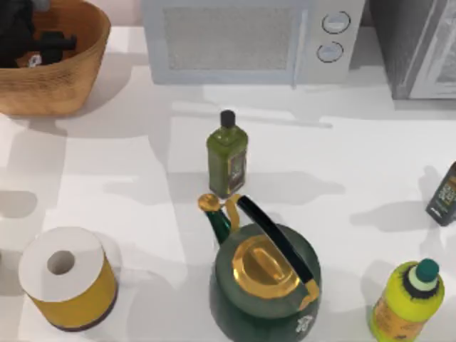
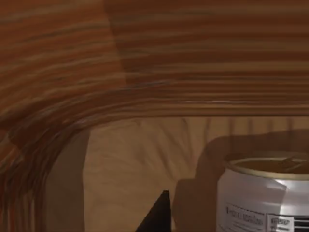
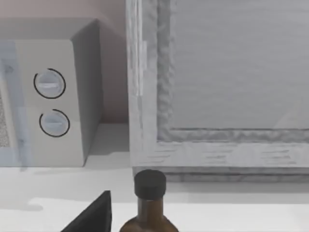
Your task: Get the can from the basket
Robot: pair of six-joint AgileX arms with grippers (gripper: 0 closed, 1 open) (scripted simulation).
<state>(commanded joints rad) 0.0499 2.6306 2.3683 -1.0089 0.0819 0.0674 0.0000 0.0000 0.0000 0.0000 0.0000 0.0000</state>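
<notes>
The basket, orange-brown woven wicker, stands at the table's far left corner. My left gripper is down inside it, a black shape against the near wall. In the left wrist view the ribbed basket wall curves close ahead. The can stands upright on the basket floor, whitish with a pale gold top and small printed labels. A black tip of my left gripper shows beside the can with a gap between them. My right gripper is parked at the right, facing the back appliances.
A microwave and a grey appliance line the back. An olive-green bottle stands mid-table, with a green and gold kettle in front. A paper roll, yellow bottle and dark bottle sit near the edges.
</notes>
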